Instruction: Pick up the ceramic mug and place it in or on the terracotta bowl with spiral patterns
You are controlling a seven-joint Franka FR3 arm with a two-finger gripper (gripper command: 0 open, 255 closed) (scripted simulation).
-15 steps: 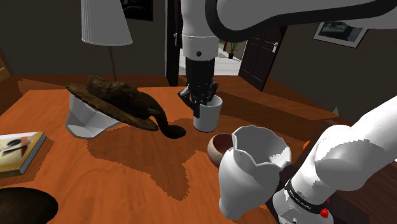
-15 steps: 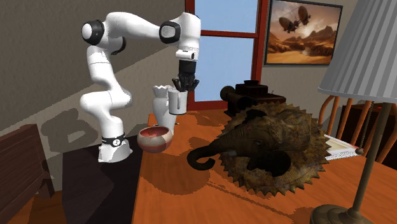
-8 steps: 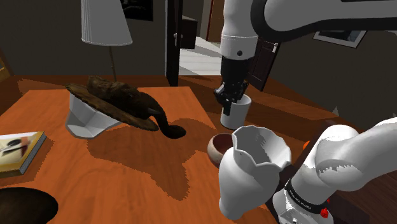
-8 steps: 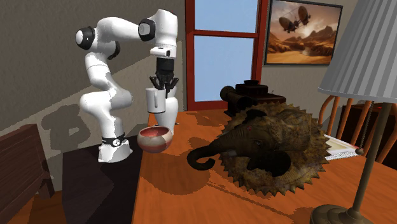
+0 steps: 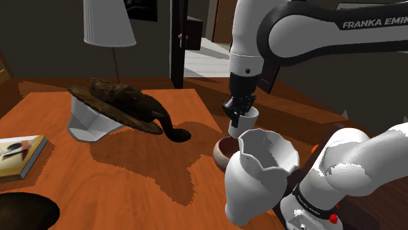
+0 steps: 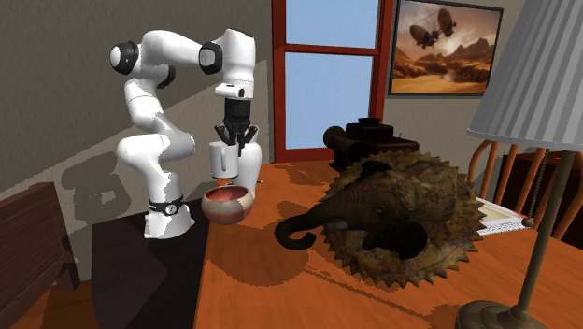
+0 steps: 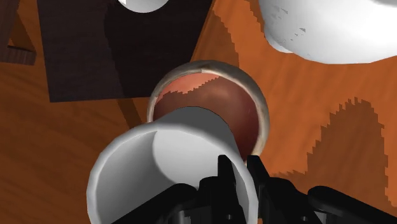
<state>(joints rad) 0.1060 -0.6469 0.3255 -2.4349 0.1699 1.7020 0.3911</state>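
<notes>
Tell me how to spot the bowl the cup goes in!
Find the white robot arm at the wooden table's end. Right under the white mug it holds sits a round bowl. It's reddish-brown, unlike the tall white vase beside it.

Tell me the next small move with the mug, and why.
Probably shift a little towards the bowl's middle: the gripper clasps the white mug by its rim, and it hangs just above the reddish bowl, off to one side over its rim, not yet touching. Open only once it rests inside.

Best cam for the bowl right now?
Wrist view: looks straight into the bowl, white mug overlapping one side. Second exterior view shows its outside, side-on; shoulder view, part of it behind the white vase.
</notes>
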